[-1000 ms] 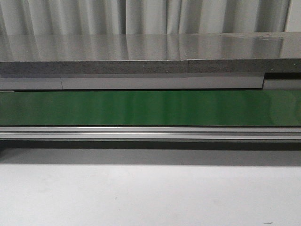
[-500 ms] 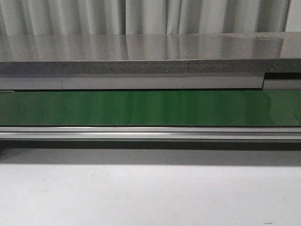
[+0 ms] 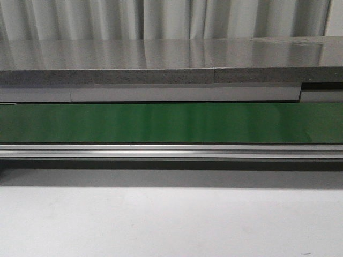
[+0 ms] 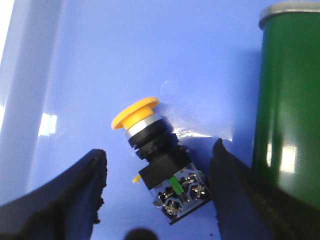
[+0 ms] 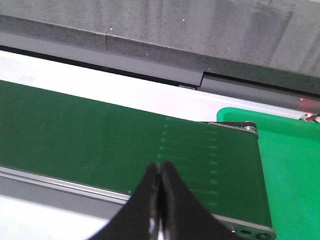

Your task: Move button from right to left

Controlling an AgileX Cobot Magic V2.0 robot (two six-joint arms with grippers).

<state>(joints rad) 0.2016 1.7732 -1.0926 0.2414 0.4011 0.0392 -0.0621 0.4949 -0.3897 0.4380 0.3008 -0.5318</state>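
In the left wrist view the button [image 4: 157, 162] lies tipped on its side on a blue surface [image 4: 125, 55], its yellow-orange mushroom cap pointing away from the camera and its black blocky body, with a small green mark and metal terminals, nearer the lens. It sits between the two dark fingers [image 4: 75, 195] of the left gripper [image 4: 157, 187], which are spread wide with clear gaps on both sides of the button, so they grip nothing (whether a fingertip brushes the surface cannot be told). Just beside the button, along one edge of that view, runs the rounded end of a green conveyor belt [image 4: 285, 110] with a grey metal roller cap. In the right wrist view the right gripper [image 5: 160, 197] has its fingers pressed together with nothing between them, hovering over the near edge of the green belt; past the belt's end there is a bright green tray [image 5: 290, 150]. The front view shows only the green belt, its aluminium rail [image 3: 171, 151], a grey stone ledge [image 3: 161, 64] behind it and the pale tabletop [image 3: 171, 225] in front, with neither arm nor the button visible there.
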